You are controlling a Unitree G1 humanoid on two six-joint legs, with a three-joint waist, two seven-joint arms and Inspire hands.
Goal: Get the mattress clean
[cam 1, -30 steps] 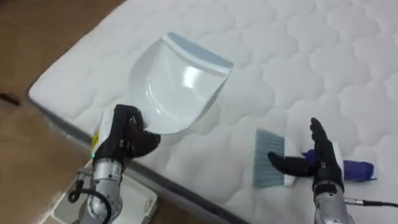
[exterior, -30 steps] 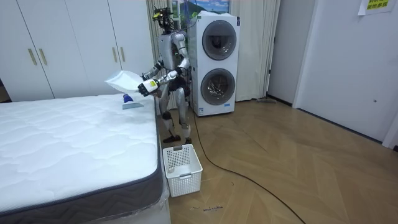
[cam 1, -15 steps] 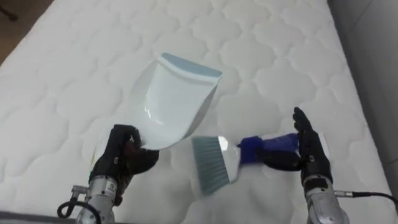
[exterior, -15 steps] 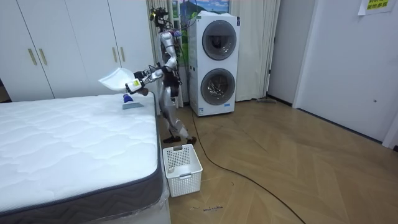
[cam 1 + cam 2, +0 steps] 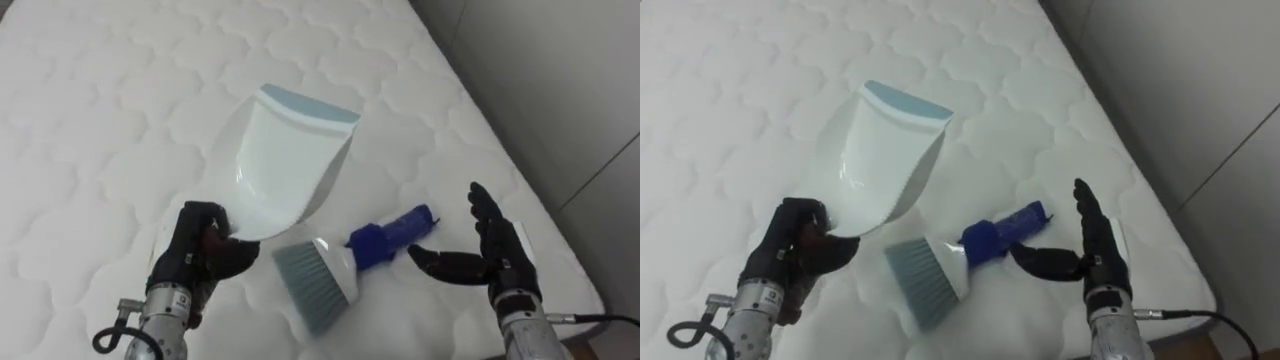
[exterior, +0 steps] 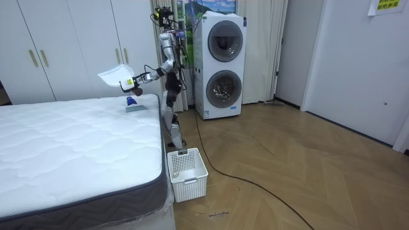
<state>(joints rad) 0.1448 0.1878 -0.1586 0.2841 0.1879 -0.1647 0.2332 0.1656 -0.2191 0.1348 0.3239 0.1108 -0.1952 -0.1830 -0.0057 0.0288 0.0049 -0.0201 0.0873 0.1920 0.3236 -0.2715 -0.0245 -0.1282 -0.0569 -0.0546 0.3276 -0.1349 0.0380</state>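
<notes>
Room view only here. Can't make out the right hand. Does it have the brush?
Observer: No. The brush lies on the mattress. The right hand is open beside its blue handle, not closed on it.
Operator: Which way does the brush point?
Observer: Bristles toward the robot, handle angled away and toward the right hand.
Operator: Left grip on the dustpan?
Observer: The left hand is curled round the handle of the dustpan, whose open lip faces away from the robot.
</notes>
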